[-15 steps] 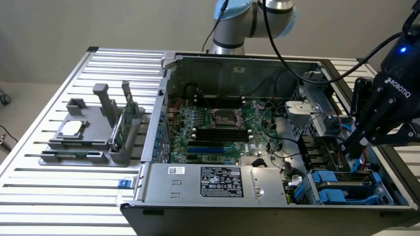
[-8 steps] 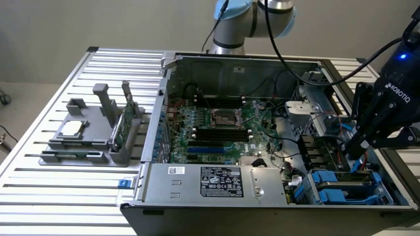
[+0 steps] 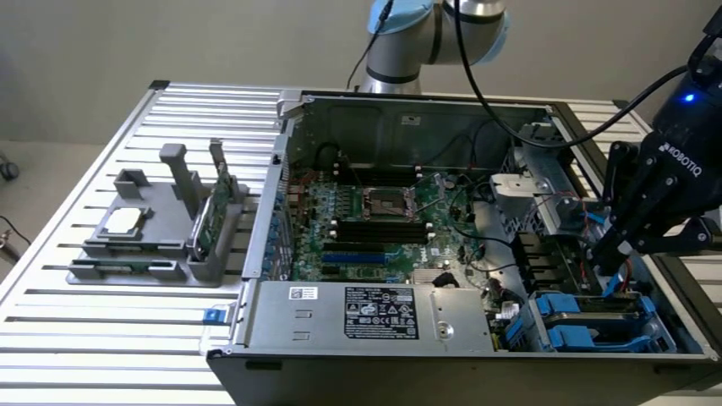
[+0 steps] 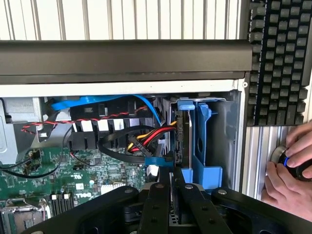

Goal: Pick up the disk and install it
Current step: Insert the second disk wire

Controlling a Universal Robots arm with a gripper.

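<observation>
My gripper is shut on a cable plug beside the disk, which I see edge-on as a dark slab framed by its bright blue carrier. It stands upright in the drive bay at the corner of the open computer case. In the exterior view the gripper hangs over the case's drive bay on the exterior view's right. A strip of a blue cable shows just below the fingers.
Another blue carrier lies in the bay near the power supply. Red, yellow and black cables run beside the disk. A grey holder with a chip and green card stands on the exterior view's left. A keyboard and a person's hands sit beyond the case.
</observation>
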